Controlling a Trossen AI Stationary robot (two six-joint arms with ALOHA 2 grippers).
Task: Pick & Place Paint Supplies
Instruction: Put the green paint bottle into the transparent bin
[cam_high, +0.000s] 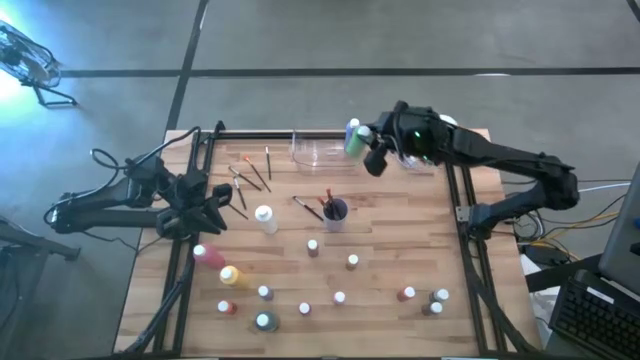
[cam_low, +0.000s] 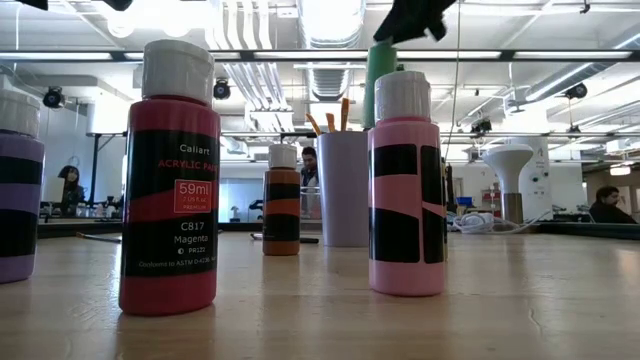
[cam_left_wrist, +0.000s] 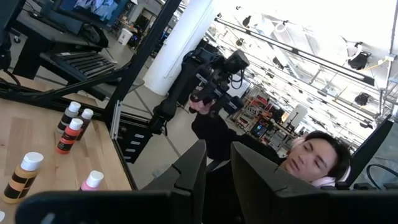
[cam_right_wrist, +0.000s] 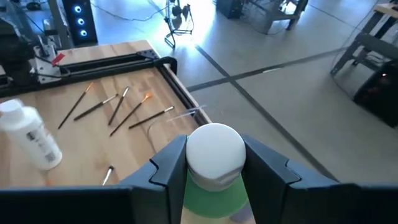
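Right gripper (cam_right_wrist: 214, 171) was clamped on the green bottle (cam_right_wrist: 214, 186), hovering just beside the clear tray (cam_high: 318, 152) — I'd center it over the tray, lower it upright, then release. Left gripper (cam_high: 205, 203) waited, well left of the tray, nearly closed, empty.

The bench (cam_high: 380, 245) is showing pale wood grain. The magenta bottle (cam_low: 169, 180) is wearing a white cap and black label band; the pink bottle (cam_low: 405, 185) is showing black stripes. The green bottle (cam_right_wrist: 214, 186) is carrying a white cap.
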